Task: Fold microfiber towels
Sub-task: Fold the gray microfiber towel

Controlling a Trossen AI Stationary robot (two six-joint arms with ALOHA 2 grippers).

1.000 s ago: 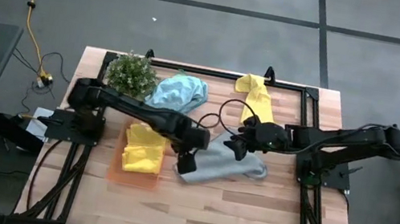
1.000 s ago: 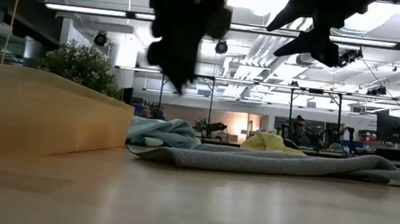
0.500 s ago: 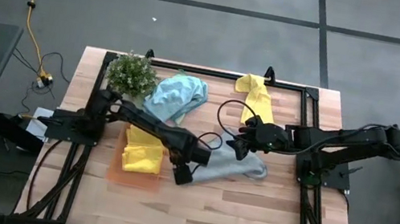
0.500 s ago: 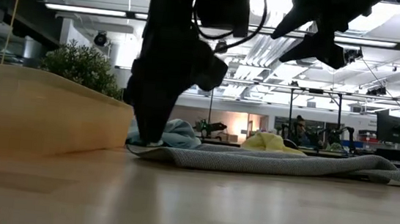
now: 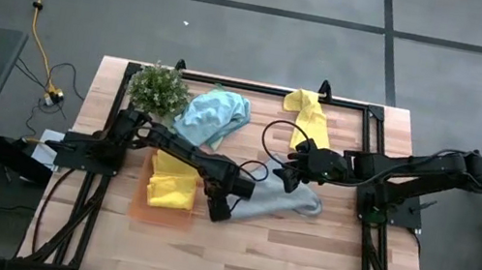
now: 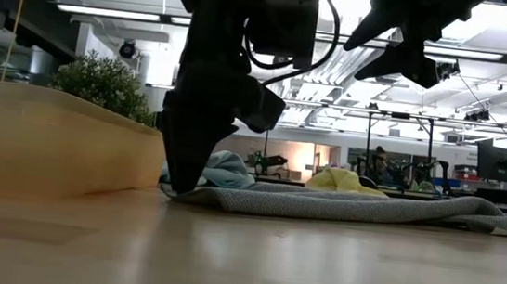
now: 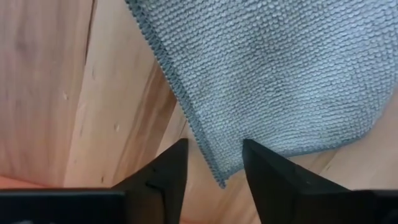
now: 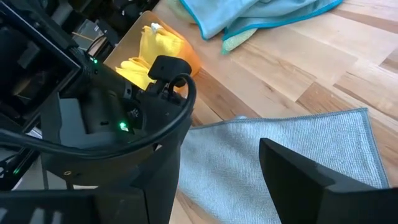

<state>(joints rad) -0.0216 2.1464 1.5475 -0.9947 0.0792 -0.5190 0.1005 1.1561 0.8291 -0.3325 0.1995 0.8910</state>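
Note:
A grey towel (image 5: 274, 200) lies spread flat at the table's middle. My left gripper (image 5: 218, 212) points straight down at its near-left corner (image 7: 221, 180). It is open, with one finger on either side of that corner (image 6: 179, 186). My right gripper (image 5: 288, 177) hangs open above the towel's far part (image 8: 280, 155), clear of it (image 6: 402, 54). A folded yellow towel (image 5: 172, 181) lies on the orange tray (image 5: 159, 212). At the far side lie a crumpled light blue towel (image 5: 215, 116) and another yellow towel (image 5: 308, 117). My left gripper has its fingers down at table height, astride the grey towel's near-left corner (image 7: 214, 165). One finger (image 7: 264, 168) stands over the cloth and the other (image 7: 168, 171) over bare wood. I cannot tell whether either touches the towel, which lies flat.
A small bushy plant (image 5: 158, 89) stands at the far left corner. A black frame (image 5: 372, 113) runs along the table's far and side edges. Bare wood (image 5: 298, 262) lies near the front edge. People sit far off in the room behind (image 6: 377, 163).
My left gripper has come down from above the grey towel to table height at its near-left corner, tipping to point straight down. In the low view its fingertips stand closer together than before. The towel has not moved.

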